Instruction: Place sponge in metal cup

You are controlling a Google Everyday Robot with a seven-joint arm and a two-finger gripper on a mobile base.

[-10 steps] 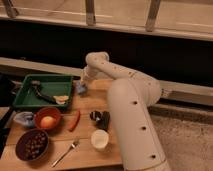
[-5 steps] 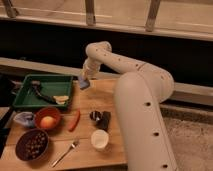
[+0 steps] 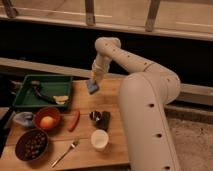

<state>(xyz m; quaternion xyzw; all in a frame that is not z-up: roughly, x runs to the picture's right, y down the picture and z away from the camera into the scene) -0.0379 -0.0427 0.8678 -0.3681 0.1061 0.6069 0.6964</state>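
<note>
The blue-grey sponge (image 3: 92, 87) hangs at the tip of my gripper (image 3: 94, 83), which is shut on it well above the back of the wooden table (image 3: 112, 102), right of the green tray. The arm comes up from the lower right, bends at the top and reaches down to that spot. The small dark metal cup (image 3: 94, 116) stands upright on the table, a short way nearer the camera than the sponge and almost straight below it in the view. A white cup (image 3: 99, 140) stands in front of the metal cup.
A green tray (image 3: 30, 98) holding a dark tool sits at the left. A red bowl with an orange (image 3: 47, 120), a red chili (image 3: 75, 120), a bowl of dark fruit (image 3: 31, 145), a fork (image 3: 65, 152) and a pale plastic wad (image 3: 22, 118) lie at the front left. A dark block (image 3: 105, 120) touches the metal cup.
The gripper with the sponge has shifted slightly to the right, away from the tray, and the arm's bulk has swung further across the right side of the view.
</note>
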